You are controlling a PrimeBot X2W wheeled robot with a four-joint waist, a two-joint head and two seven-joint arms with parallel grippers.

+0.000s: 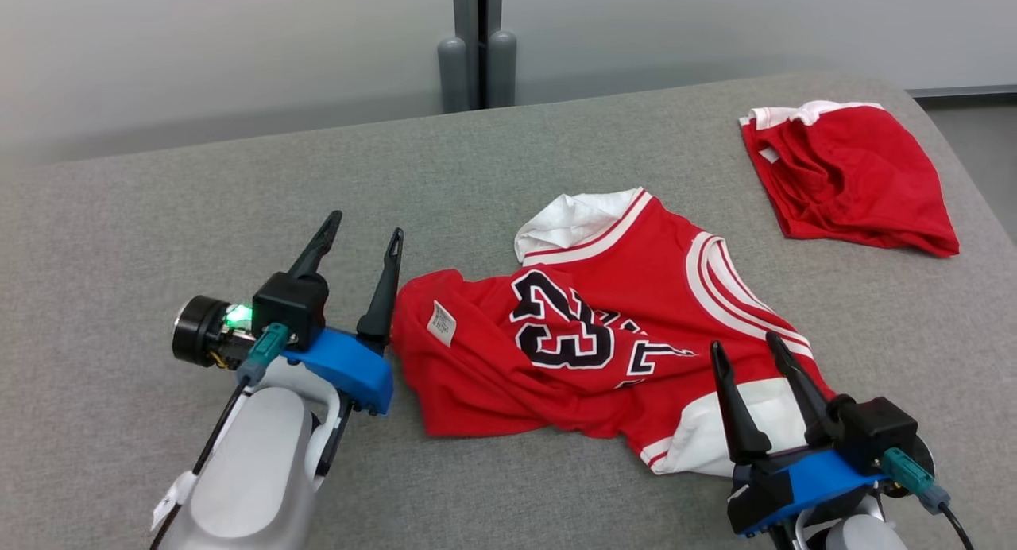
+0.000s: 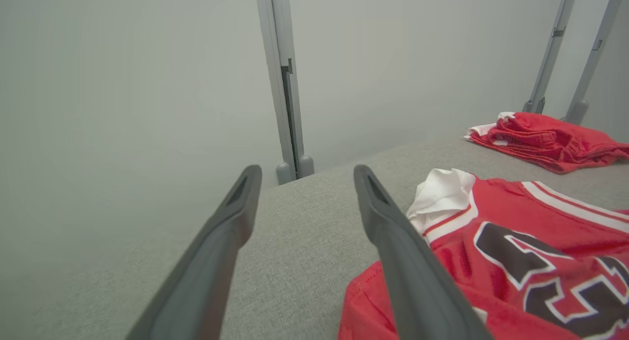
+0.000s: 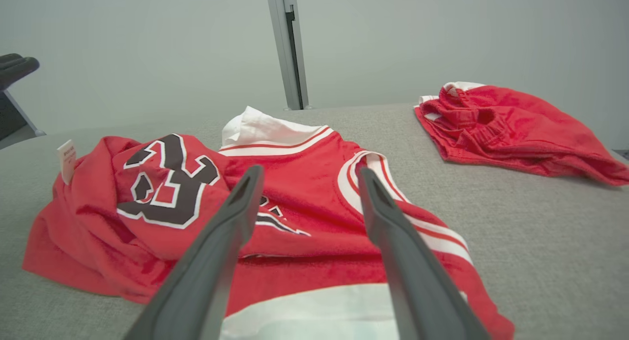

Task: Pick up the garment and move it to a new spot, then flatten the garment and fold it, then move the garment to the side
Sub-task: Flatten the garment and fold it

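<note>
A crumpled red jersey with white trim and a black number, the garment point(image 1: 596, 335) point(image 2: 516, 261) point(image 3: 304, 192), lies in a heap at the middle of the grey padded table point(image 1: 159, 216). My left gripper point(image 1: 367, 234) point(image 2: 307, 175) stands open just left of the garment's left edge, its inner finger close beside the cloth, nothing between the fingers. Over the garment's near right corner my right gripper point(image 1: 747, 347) point(image 3: 309, 175) hovers open, fingers pointing across the white hem, holding nothing.
A second red garment point(image 1: 850, 176) point(image 2: 550, 138) point(image 3: 516, 128) lies bunched at the table's far right corner. A grey post point(image 1: 477, 41) stands behind the far edge against the pale wall. Bare grey padding spreads to the left and front.
</note>
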